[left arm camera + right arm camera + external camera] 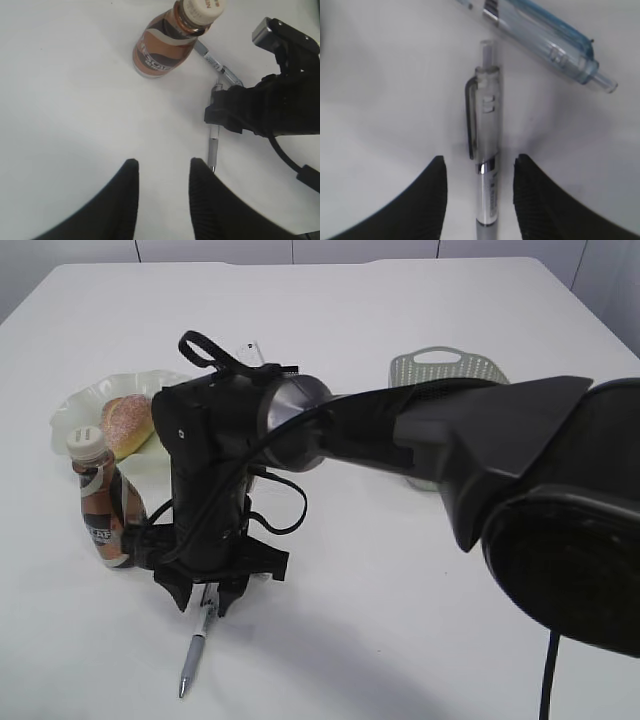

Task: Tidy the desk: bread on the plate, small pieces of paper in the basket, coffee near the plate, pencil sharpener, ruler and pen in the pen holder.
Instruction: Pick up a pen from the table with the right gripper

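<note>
Exterior view: right claw (213,592) lowered over the pen (196,650) on the white tabletop (400,640); coffee (103,502) stands beside the plate (75,410), which carries the bread (127,424); basket (445,367) well apart behind.

Left wrist view: left claw (162,192) released, empty, hovering above bare tabletop; the pen lies just beyond its fingertips (200,172).

Right wrist view: right claw (479,192) parted, its pads on either side of the pen's barrel, apparently not yet pinching; a second, blue-tinted pen (545,37) lies aslant near the clip end.

Handling, judged: the pen is light, stiff, smooth and prone to roll; grip across mid-barrel, below the clip.
</note>
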Motion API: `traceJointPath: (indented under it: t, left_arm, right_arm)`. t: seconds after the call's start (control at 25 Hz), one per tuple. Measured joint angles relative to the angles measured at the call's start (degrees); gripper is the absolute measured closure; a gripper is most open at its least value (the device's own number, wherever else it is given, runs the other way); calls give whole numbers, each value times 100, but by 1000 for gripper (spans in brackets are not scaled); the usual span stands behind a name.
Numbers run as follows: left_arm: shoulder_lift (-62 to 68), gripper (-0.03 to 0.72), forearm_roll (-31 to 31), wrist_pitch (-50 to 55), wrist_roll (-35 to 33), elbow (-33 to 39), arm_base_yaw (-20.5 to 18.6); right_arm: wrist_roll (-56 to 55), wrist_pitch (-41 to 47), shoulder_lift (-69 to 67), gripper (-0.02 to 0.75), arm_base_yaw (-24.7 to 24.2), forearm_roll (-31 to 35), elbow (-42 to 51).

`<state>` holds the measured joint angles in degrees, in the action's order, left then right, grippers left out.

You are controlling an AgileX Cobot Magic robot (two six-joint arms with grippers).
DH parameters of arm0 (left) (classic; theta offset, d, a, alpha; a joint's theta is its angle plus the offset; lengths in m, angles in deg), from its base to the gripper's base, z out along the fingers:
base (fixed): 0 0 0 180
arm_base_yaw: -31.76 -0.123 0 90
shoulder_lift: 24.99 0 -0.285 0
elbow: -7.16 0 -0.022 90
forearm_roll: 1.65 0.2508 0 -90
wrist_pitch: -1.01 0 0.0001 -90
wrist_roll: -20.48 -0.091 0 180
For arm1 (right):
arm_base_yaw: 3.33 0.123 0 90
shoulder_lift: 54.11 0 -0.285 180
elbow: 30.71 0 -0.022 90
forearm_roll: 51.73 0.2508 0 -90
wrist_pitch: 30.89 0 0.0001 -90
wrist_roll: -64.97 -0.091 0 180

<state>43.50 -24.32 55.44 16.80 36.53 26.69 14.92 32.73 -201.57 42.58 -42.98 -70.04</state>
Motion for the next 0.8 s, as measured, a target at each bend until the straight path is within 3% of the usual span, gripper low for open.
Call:
traceJointPath:
  t: [0.6, 0.8]
  left_arm:
    - [0, 435, 0, 0, 0, 0, 0]
    - [0, 435, 0, 0, 0, 0, 0]
  right_arm:
    - [-16, 60, -124, 416, 0, 9, -36]
    - [-16, 137, -128, 517, 0, 9, -45]
